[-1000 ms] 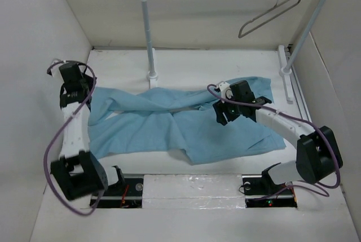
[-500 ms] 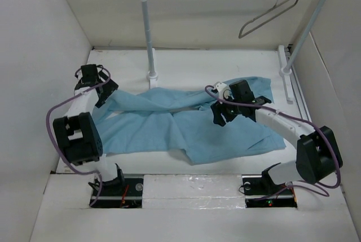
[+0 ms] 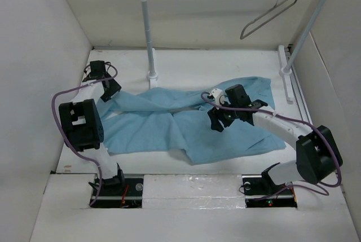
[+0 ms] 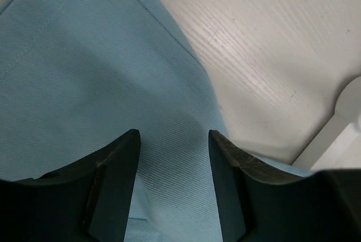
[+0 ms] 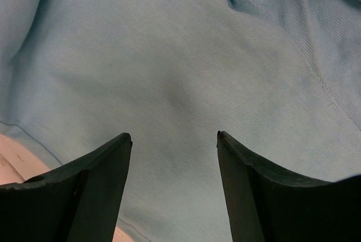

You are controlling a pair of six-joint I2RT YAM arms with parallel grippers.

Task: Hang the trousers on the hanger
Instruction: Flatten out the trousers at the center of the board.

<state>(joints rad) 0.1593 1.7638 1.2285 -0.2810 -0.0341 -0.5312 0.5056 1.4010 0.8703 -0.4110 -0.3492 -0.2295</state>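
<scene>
From the top, I see the trousers point(image 3: 169, 126) spread across the middle of the desk point(image 3: 225, 64). The hanger point(image 3: 269, 15) hangs on the rack point(image 3: 148, 33) at the upper right, well apart from them. My right arm hides some cloth.

Left wrist view: my left gripper point(image 4: 172, 137) is apart over the trousers' edge. A white shape point(image 4: 344, 129) at the right is cut off.

Right wrist view: my right gripper point(image 5: 174, 136) is apart too, over blue cloth.
</scene>
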